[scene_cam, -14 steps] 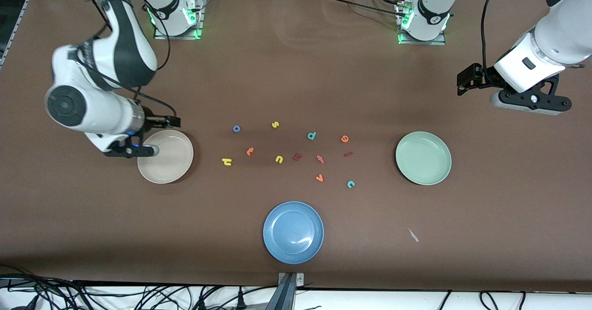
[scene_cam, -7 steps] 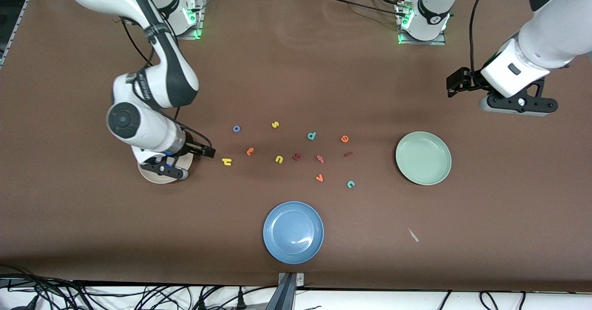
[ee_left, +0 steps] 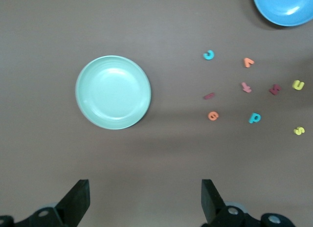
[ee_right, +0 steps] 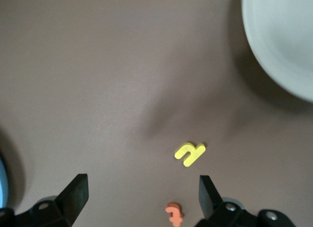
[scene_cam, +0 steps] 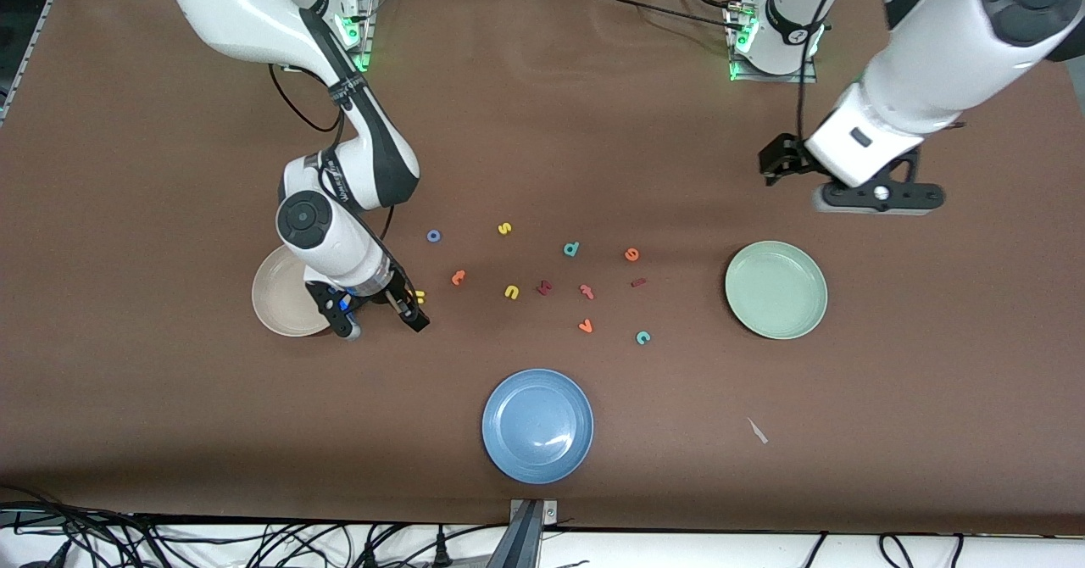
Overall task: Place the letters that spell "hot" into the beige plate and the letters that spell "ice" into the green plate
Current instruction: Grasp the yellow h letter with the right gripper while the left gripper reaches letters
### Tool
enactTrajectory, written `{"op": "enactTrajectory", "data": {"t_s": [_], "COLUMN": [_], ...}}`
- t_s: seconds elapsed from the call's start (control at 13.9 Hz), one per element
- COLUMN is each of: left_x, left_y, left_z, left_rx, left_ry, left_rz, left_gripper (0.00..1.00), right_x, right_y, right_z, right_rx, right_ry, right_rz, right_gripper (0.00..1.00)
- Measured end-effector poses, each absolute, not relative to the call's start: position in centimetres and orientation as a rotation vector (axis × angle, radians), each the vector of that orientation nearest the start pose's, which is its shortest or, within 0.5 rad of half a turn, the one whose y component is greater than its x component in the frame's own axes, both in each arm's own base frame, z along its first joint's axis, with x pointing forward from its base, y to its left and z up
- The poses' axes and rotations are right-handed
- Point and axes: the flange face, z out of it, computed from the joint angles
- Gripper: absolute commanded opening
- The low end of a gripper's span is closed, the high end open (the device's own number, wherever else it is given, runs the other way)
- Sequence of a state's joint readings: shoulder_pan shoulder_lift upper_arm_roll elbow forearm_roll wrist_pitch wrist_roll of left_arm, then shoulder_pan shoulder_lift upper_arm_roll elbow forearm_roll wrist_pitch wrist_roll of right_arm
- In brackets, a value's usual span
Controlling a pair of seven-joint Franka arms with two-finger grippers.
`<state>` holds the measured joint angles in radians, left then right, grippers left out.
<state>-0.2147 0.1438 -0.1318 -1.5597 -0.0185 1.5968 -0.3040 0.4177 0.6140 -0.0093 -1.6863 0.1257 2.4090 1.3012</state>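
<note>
While the yellow h (ee_right: 190,154) lies on the brown counter (scene_cam: 169,398) just beside the beige plate (scene_cam: 275,297), the right pincer (scene_cam: 379,317) hovers over it with fingers spread, and the left pincer (scene_cam: 877,197), likewise spread, hangs near the green plate (scene_cam: 776,289).

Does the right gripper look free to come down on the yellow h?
Probably yes. The right gripper hangs open over the yellow h, which lies alone on bare table beside the beige plate, nothing covering it.
</note>
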Motion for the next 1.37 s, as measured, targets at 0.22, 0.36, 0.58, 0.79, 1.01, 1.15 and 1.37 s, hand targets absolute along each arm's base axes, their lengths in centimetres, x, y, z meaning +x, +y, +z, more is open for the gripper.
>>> {"op": "enactTrajectory", "data": {"t_s": [0.22,0.36,0.58,0.79,1.01,1.15,1.37], "left_x": [56.4,58.0,59.7,60.3,60.5,60.6,61.0], "left_y": [-26.1,-28.4,-30.1,-31.5,-31.5,-31.3,-31.3], "left_z": [48.1,43.3,37.7,33.9,32.5,31.4,28.5], "left_rx": [-3.109,-3.126,-3.146,-3.152,-3.117,-3.079,-3.037], "left_ry": [0.186,0.213,0.233,0.363,0.639,0.820,1.008], "left_rz": [0.280,0.254,0.230,0.213,0.227,0.249,0.248], "left_gripper": [1.00,1.00,1.00,1.00,1.00,1.00,0.97], "right_x": [63.0,62.8,62.4,62.1,62.0,62.0,62.4], "right_y": [27.4,27.3,27.1,27.0,26.9,26.9,27.0], "right_z": [23.3,21.6,19.3,18.1,17.6,17.3,17.8], "right_rx": [-2.575,-2.546,-2.533,-2.527,-2.527,-2.529,-2.517], "right_ry": [1.591,1.676,1.747,1.782,1.793,1.796,1.788], "right_rz": [0.022,0.048,0.078,0.093,0.100,0.103,0.088], "right_gripper": [1.00,1.00,0.97,0.86,0.71,0.48,0.18]}}
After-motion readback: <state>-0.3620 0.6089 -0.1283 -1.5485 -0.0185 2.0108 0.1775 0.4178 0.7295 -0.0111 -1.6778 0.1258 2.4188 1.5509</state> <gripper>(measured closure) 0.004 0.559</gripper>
